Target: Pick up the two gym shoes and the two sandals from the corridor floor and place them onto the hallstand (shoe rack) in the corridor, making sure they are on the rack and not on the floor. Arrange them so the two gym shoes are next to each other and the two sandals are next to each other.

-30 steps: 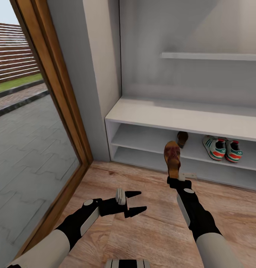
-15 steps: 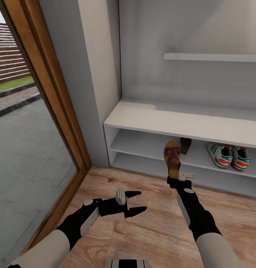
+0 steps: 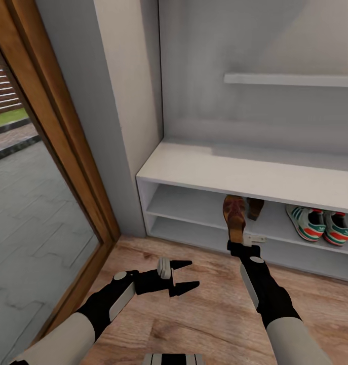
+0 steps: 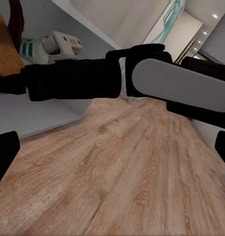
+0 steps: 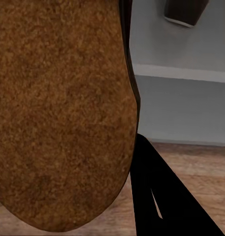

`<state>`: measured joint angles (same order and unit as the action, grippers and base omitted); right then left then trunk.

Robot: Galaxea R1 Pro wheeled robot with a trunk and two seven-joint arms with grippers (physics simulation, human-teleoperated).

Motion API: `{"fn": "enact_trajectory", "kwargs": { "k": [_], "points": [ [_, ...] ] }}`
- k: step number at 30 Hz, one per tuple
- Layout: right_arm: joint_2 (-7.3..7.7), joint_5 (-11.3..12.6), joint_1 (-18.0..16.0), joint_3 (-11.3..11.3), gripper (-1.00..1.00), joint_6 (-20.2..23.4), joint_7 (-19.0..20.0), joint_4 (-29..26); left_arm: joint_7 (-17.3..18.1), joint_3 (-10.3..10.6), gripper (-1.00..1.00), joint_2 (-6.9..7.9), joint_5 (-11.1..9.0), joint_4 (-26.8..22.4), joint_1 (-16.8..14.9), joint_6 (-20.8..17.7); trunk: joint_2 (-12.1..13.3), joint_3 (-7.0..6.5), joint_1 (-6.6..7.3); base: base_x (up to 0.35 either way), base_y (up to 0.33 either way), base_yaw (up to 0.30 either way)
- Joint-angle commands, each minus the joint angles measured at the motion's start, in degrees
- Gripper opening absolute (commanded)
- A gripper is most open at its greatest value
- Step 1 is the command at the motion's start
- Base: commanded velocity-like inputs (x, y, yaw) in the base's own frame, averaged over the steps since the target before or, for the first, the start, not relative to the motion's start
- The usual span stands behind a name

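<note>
Head view: right gripper, jaws clamped on a sandal before the hallstand; left gripper open. Best slid beside the shelved sandal, left of the gym shoes.

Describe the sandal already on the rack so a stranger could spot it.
Find the pale hallstand by the glass door. On its upper open shelf, left of the two gym shoes, sits a dark brown sandal, partly hidden behind the sandal the right gripper holds upright.
</note>
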<state>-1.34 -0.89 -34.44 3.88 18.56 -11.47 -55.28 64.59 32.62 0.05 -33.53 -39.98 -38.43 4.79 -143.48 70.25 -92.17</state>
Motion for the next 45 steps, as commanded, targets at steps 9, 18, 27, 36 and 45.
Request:
{"fn": "enact_trajectory", "kwargs": {
  "k": [9, 18, 27, 36, 45],
  "points": [
    [-0.02, 0.1, 0.0, 0.1, -1.00, 0.3, -0.2, -0.1, 0.0, 0.3, 1.00, 0.02, -0.3, 0.1, -0.1, 0.5, 0.0, 0.04, 0.01, 0.240, -0.027, 0.000],
    [0.02, 0.1, 0.0, 0.1, -1.00, 0.3, -0.2, -0.1, 0.0, 0.3, 1.00, 0.02, -0.3, 0.1, -0.1, 0.5, 0.0, 0.04, 0.01, 0.191, -0.025, 0.000],
    [0.02, 0.2, 0.0, 0.1, -1.00, 0.3, -0.3, -0.1, 0.0, 0.3, 1.00, -0.03, -0.3, 0.1, -0.1, 0.5, 0.0, 0.04, 0.01, 0.186, -0.045, 0.000],
    [0.02, 0.2, 0.0, 0.1, -1.00, 0.3, -0.3, -0.1, 0.0, 0.3, 1.00, -0.03, -0.3, 0.1, -0.1, 0.5, 0.0, 0.04, 0.01, 0.100, -0.049, 0.000],
    [0.00, 0.3, 0.0, 0.1, -1.00, 0.3, -0.3, -0.1, 1.2, 0.3, 1.00, -0.01, -0.3, 0.1, -0.1, 0.5, 0.0, 0.04, 0.01, 0.121, -0.094, 0.000]
  ]
}}
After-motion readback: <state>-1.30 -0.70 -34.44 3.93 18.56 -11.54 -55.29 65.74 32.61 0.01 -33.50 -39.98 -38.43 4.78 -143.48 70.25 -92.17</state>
